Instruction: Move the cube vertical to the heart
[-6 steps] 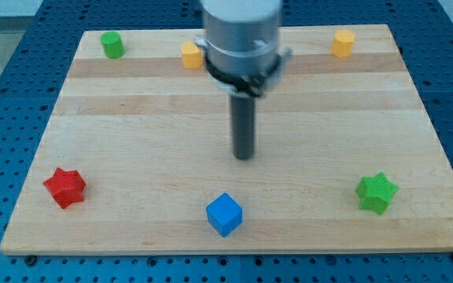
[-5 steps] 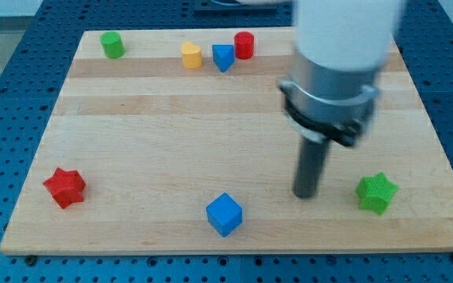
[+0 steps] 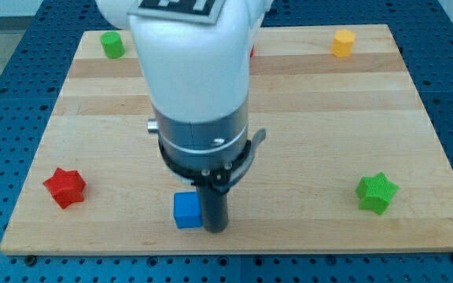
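Note:
The blue cube (image 3: 186,211) lies near the board's bottom edge, a little left of centre. My tip (image 3: 215,229) stands right against the cube's right side, touching it. The arm's large white and grey body hides the board's middle and the top centre, so the yellow heart seen earlier at the top left of centre is hidden now.
A red star (image 3: 64,186) lies at the left bottom. A green star (image 3: 377,192) lies at the right bottom. A green cylinder (image 3: 113,44) is at the top left, a yellow block (image 3: 342,42) at the top right. The wooden board (image 3: 415,118) ends just below the cube.
My tip swung from the board's right side to the bottom centre, reaching the cube's right side. The blue cube has slid left by about a cube's width and turned square to the edge.

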`<state>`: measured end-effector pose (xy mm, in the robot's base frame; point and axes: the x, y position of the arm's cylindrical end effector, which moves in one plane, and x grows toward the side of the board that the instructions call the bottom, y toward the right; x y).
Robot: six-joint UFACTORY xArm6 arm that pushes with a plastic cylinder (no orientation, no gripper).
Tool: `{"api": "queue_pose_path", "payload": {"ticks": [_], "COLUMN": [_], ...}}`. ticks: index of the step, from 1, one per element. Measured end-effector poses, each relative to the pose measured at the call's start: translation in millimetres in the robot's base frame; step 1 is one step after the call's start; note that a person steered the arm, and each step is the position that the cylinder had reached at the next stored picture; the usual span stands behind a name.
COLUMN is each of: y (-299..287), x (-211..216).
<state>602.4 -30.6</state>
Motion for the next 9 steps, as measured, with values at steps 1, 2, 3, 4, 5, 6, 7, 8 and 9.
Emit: {"api": "queue_pose_path", "payload": {"ticks": [1, 2, 3, 4, 5, 6, 7, 8, 9], "y": [-21, -45, -45, -39, -70, -105, -63, -32, 10], "x": [14, -24, -88, -138, -165, -181, -201, -177, -177]}}
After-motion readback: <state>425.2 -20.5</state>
